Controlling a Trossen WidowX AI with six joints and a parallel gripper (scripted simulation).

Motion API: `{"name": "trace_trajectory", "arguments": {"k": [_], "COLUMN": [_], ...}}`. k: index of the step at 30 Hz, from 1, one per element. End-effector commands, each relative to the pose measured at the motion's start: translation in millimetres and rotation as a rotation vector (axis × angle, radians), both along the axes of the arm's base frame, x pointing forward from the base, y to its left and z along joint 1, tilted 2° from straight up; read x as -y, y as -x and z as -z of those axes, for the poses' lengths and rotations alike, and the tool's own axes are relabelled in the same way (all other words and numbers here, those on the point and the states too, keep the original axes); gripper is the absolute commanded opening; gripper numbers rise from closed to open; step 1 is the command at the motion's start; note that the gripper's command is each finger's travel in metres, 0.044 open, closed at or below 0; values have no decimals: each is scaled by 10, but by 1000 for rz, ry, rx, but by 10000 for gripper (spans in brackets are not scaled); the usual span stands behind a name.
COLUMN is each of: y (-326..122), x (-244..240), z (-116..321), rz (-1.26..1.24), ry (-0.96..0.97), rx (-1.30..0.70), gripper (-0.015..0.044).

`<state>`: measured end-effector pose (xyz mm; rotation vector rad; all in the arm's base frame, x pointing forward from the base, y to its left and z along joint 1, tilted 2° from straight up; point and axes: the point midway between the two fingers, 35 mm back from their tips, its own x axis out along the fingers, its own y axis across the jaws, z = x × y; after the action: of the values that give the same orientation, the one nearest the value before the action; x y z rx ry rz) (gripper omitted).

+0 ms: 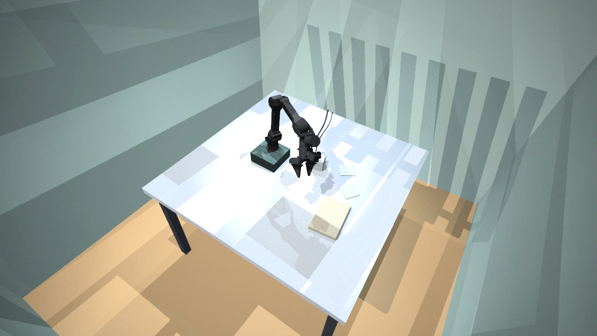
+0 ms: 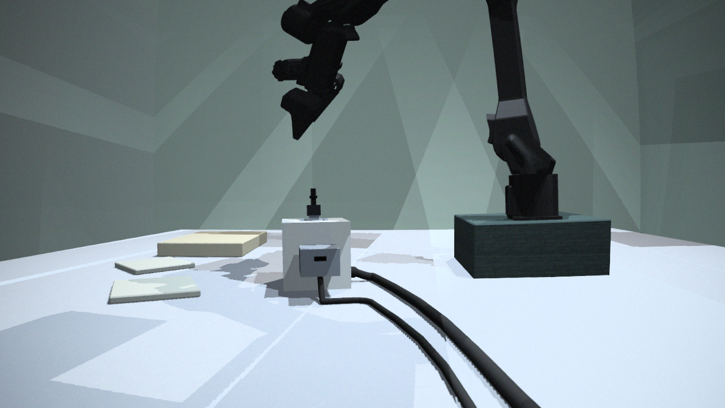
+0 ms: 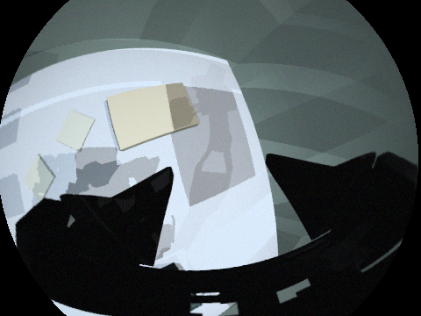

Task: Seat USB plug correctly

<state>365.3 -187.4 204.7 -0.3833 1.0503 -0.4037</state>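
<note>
The white power cube [image 1: 321, 166] [image 2: 290, 248] stands on the table [image 1: 217, 208] near the middle. A small black USB plug [image 2: 314, 204] sticks up from the socket on its top, upright and partly raised. My gripper [image 1: 303, 173] [image 2: 298, 132] [image 3: 220, 164] is open and empty. It hangs tilted well above the plug, a little to its left in the exterior view. In the top view the gripper covers the plug. The wrist view shows neither the cube nor the plug.
Two black cables [image 1: 325, 121] [image 2: 405, 304] run from the cube's side, where a grey adapter [image 2: 318, 259] sits. A beige pad [image 1: 329, 217] [image 2: 210, 243] [image 3: 146, 114] and two small pale cards [image 1: 346, 169] [image 1: 349, 191] [image 2: 153, 264] lie to the left of the cube in the exterior view. The arm's dark base block [image 1: 270, 156] [image 2: 532, 246] stands nearby.
</note>
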Motion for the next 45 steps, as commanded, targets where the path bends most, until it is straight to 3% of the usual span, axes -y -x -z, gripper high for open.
{"name": "trace_trajectory", "arguments": {"k": [1,7,14,45], "y": [-93,135,813,807], "x": [-700,-1842,-2864,-2901], "z": [284,632,890,1071], "rz": [-354,-985,-1706,-1735], "ry": [-2,30,77,78], "rx": [-201,-491,-756,-765], "gripper": [440,440,440,440]}}
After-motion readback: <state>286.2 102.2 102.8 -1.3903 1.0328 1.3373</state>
